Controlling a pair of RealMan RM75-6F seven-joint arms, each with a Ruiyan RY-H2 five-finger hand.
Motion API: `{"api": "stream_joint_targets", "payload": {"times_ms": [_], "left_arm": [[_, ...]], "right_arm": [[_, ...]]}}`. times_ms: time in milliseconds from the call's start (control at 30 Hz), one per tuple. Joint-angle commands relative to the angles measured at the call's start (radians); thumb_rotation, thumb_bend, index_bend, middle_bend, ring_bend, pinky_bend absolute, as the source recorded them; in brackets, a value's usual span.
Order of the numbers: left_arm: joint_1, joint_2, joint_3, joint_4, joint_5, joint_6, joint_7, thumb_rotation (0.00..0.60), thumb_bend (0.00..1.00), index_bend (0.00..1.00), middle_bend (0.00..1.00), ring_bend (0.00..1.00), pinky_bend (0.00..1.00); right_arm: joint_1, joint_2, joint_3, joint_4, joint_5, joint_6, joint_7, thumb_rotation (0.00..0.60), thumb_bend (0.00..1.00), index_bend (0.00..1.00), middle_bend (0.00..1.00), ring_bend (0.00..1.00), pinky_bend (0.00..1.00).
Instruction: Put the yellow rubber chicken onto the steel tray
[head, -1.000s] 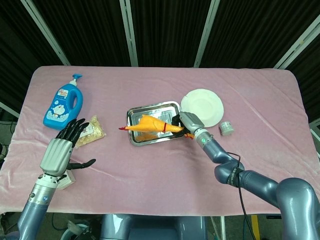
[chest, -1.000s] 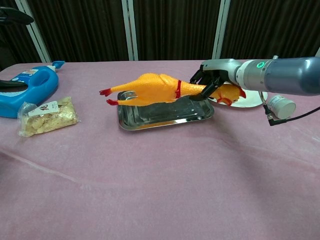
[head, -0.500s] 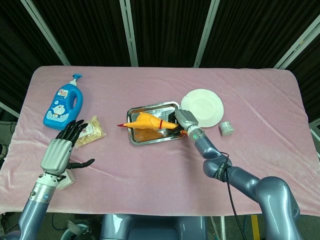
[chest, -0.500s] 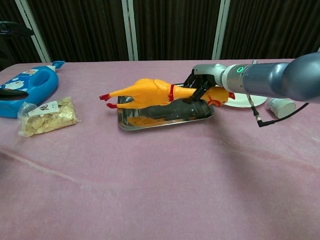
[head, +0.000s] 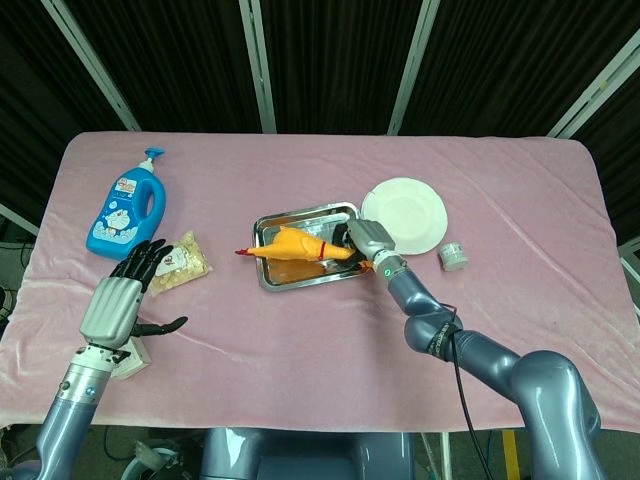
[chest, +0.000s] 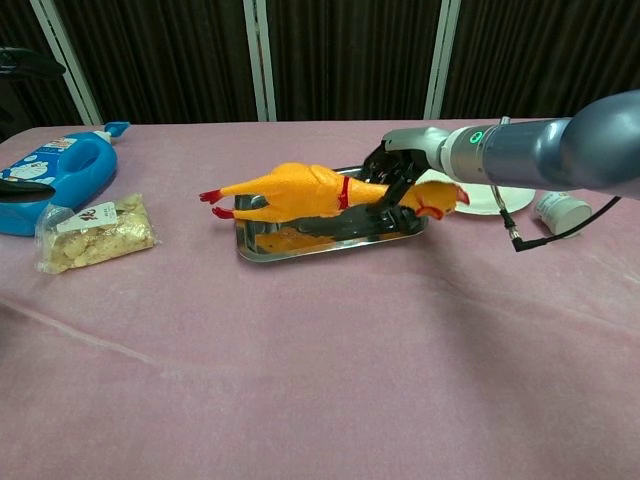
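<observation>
— What did the yellow rubber chicken (chest: 300, 190) look like?

— It was long and thin and yellow-orange. It had a red band round its neck, red feet at one end, and a head with a red bit under the beak at the other end.

— Where was it?

— It was over the steel tray (head: 272, 226), in the middle of the pink table (head: 330, 330). Its body lay low across the tray. I could not tell if it touched the bottom.

— Which way did it point?

— It lay long-ways, almost flat. In the chest view its feet stuck out past the left edge of the tray and its head stuck out past the right edge, near the white plate (head: 405, 214).

— Who held it?

— The right hand (chest: 398, 165) had held it by the neck, but its dark fingers (chest: 385, 194) had now opened to let it go.

— And the other hand?

— The left hand (head: 122, 297) held nothing. Its fingers were spread out. It stayed far off, near the snack bag (chest: 92, 232) and the blue bottle (head: 127, 209).
</observation>
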Motion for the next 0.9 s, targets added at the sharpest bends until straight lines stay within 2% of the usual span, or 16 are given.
{"api": "stream_joint_targets", "payload": {"times_ms": [33, 167, 367, 500, 600, 667, 900], "left_arm": [[0.002, -0.001, -0.002, 0.000, 0.001, 0.001, 0.000, 0.600, 0.00, 0.09, 0.04, 0.00, 0.20], [0.006, 0.000, -0.001, -0.001, 0.004, -0.002, 0.006, 0.600, 0.00, 0.08, 0.04, 0.00, 0.20], [0.013, 0.005, -0.010, -0.002, 0.007, 0.007, 0.010, 0.600, 0.00, 0.08, 0.04, 0.00, 0.20], [0.019, 0.024, -0.025, 0.005, -0.002, 0.018, 0.020, 0.600, 0.00, 0.08, 0.05, 0.00, 0.20], [0.024, 0.049, -0.035, 0.018, -0.022, 0.019, 0.030, 0.600, 0.00, 0.09, 0.05, 0.00, 0.19], [0.029, 0.072, -0.037, 0.024, -0.039, 0.011, 0.029, 0.600, 0.00, 0.09, 0.05, 0.00, 0.18], [0.063, 0.112, -0.045, 0.062, -0.081, 0.027, -0.001, 0.600, 0.00, 0.11, 0.05, 0.00, 0.15]], "right_arm": [[0.001, 0.003, 0.005, -0.007, 0.010, 0.006, -0.009, 0.600, 0.17, 0.14, 0.31, 0.23, 0.39], [0.002, 0.012, 0.008, -0.022, 0.020, 0.014, -0.024, 0.600, 0.13, 0.11, 0.29, 0.21, 0.37], [-0.018, 0.050, 0.025, -0.079, 0.018, 0.059, -0.026, 0.600, 0.13, 0.11, 0.28, 0.21, 0.37], [-0.064, 0.119, 0.044, -0.173, -0.006, 0.128, -0.006, 0.600, 0.15, 0.17, 0.29, 0.24, 0.37], [-0.130, 0.195, 0.056, -0.271, -0.035, 0.214, 0.022, 0.600, 0.26, 0.26, 0.31, 0.30, 0.40], [-0.184, 0.251, 0.051, -0.341, -0.065, 0.273, 0.037, 0.600, 0.29, 0.30, 0.32, 0.31, 0.42], [-0.383, 0.391, -0.027, -0.517, -0.212, 0.550, 0.023, 0.600, 0.31, 0.33, 0.32, 0.31, 0.42]]}}
